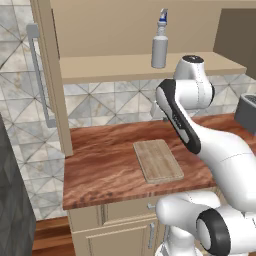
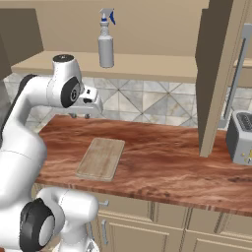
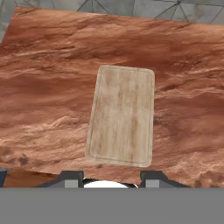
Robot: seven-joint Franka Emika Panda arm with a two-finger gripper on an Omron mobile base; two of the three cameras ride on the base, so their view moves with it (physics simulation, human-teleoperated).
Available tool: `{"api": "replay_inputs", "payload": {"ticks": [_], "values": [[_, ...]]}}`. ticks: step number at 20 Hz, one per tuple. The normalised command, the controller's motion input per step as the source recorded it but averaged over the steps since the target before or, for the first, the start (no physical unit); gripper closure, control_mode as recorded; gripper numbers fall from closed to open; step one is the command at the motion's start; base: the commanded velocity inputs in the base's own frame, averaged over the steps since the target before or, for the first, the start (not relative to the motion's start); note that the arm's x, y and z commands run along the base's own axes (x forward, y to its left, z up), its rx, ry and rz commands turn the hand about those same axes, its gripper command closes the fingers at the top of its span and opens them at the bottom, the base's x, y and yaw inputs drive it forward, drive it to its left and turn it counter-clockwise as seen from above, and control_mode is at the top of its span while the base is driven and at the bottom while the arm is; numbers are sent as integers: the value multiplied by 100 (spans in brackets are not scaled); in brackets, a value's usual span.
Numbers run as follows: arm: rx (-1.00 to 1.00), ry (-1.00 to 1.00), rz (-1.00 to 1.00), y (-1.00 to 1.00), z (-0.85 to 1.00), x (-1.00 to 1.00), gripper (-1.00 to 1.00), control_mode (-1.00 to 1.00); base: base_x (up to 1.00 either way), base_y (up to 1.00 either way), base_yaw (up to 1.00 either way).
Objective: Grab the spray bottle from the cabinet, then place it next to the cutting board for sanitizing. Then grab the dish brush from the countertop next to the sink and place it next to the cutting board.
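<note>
Jaws (image 2: 79, 116) hanging above the reddish-brown surface (image 2: 162, 157), pointing down, spread apart with nothing between them; in the hand view two dark fingertips (image 3: 72, 180) standing well apart at the bottom edge. Spray bottle (image 1: 160, 45) standing upright on the cabinet shelf (image 1: 115, 67), well above the jaws and farther back, not touching them. Pale grey cylinder, narrow neck, blue-and-white trigger nozzle on top. From the right base view, same bottle (image 2: 106, 42) alone on the shelf, above and just right of the hand. Cabinet door (image 2: 219, 74) swung open, long grey bar handle on it. Cutting board (image 3: 121, 116) lying flat on the surface below the jaws: thin, light tan, visible grain, rounded corners, nothing resting on it. Grey toaster (image 2: 240, 137) at the right end of the surface, well apart from the board.
</note>
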Motion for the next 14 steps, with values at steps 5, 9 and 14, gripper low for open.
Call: {"api": "replay_inputs", "payload": {"ticks": [5,9,14], "values": [[0,-15,0,0,0,-63,-100,-100,0,0,0],[0,-51,-4,-4,24,-100,-100,-100,0,0,0],[0,-81,-7,-13,76,-79,-100,-100,0,0,0]]}}
